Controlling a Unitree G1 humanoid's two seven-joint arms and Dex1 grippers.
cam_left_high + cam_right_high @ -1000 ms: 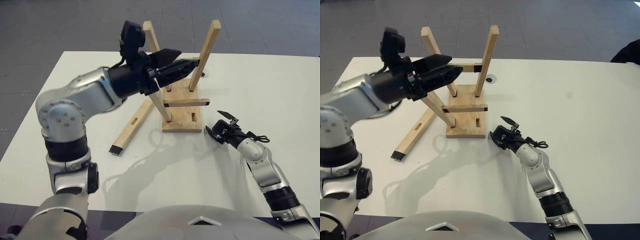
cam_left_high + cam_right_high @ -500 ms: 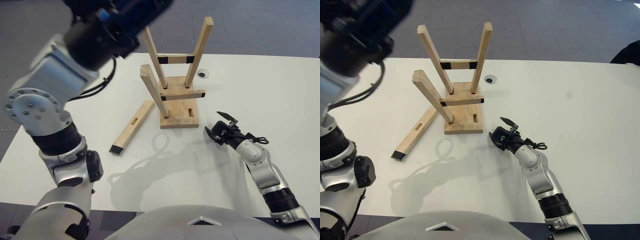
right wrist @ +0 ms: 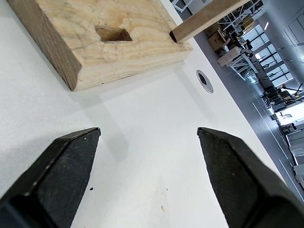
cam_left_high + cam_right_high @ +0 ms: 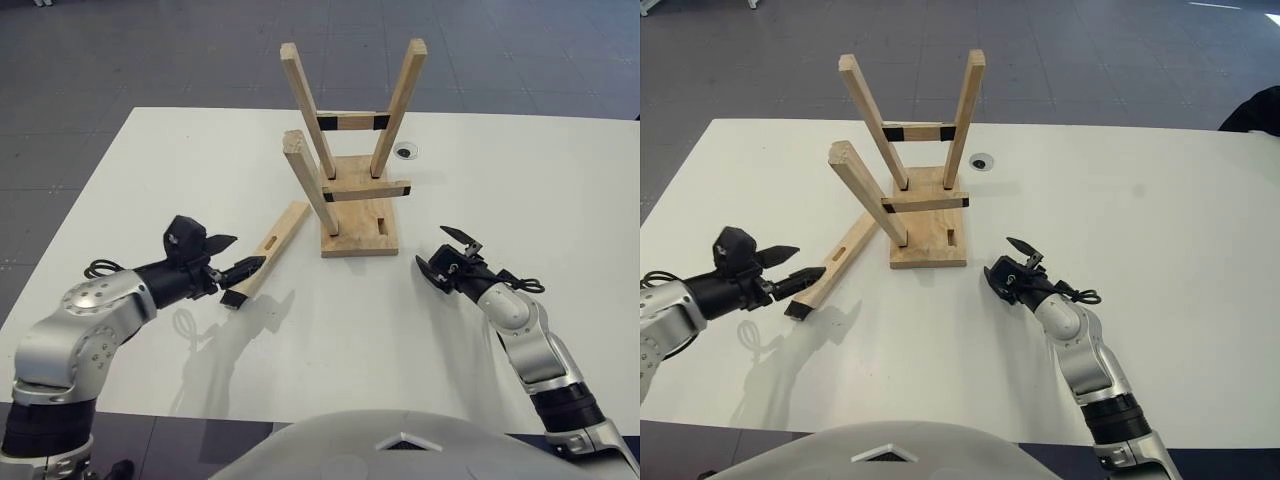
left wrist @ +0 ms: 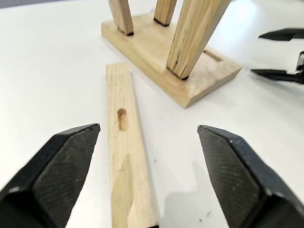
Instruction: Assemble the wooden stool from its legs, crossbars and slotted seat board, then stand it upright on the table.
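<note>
Left gripper (image 4: 245, 252) — arm low, jaws wide, at loose leg's (image 4: 270, 245) dark end. Right gripper (image 4: 437, 247) — jaws wide, beside seat board (image 4: 358, 240); its wrist view shows an empty slot (image 3: 113, 33).

floor (image 4: 150, 50): dark grey tiles | table (image 4: 560, 170): white, round grommet (image 4: 404, 151)

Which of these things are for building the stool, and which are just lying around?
For the stool:
seat board
three legs standing in it
two crossbars
loose leg lying on the table, by the open left gripper

Just there:
round hole cover, set in the table beyond the seat board
</note>
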